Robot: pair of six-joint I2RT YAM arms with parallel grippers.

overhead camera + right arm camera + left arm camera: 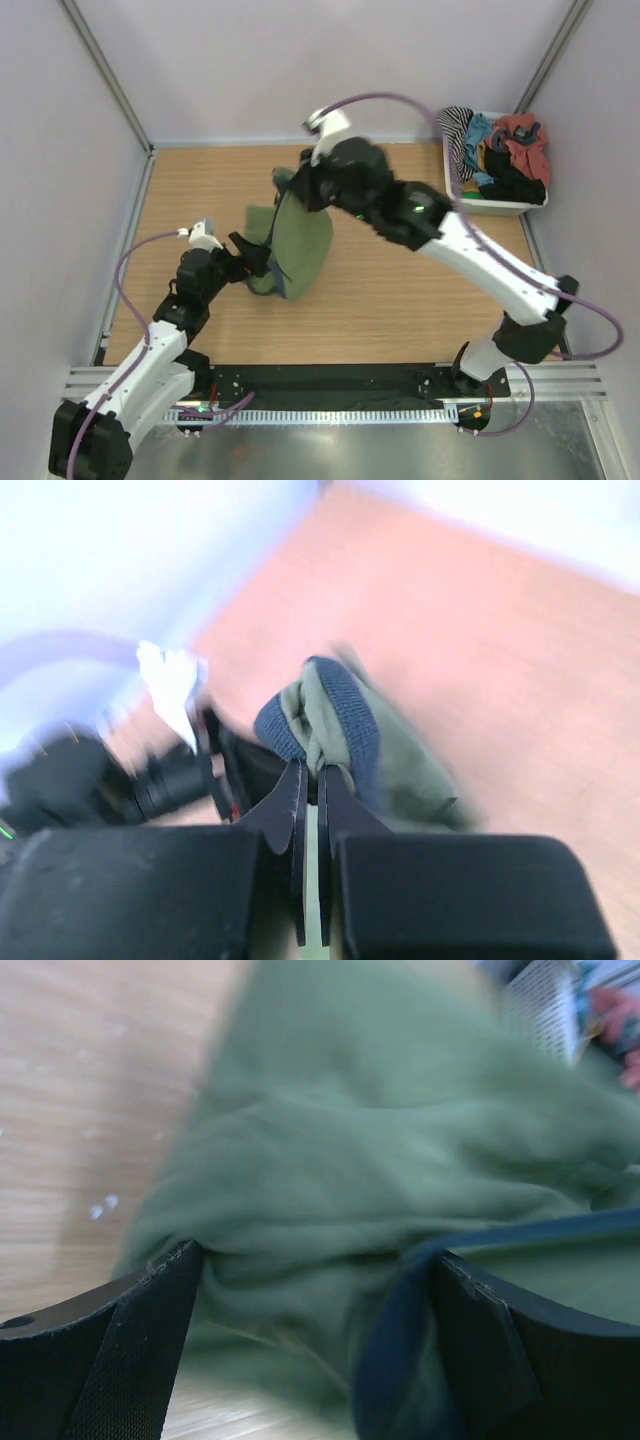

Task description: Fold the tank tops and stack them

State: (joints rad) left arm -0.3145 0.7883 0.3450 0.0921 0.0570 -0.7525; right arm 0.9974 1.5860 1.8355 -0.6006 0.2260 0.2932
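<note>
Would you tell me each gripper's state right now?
Left gripper: open, astride the olive tank top.
Right gripper: shut on the olive tank top.

A light wooden tabletop (400, 300) fills the middle, boxed in by plain pale panels: a far wall (300, 60), a left wall (50, 150) and a right wall (600, 200). Metal posts (107, 75) rise at the far corners. A white basket (495, 207) of mixed clothes sits far right. Along the near edge run a black strip (330, 378) and a brushed metal sheet (400, 450). The light is soft and even.
</note>
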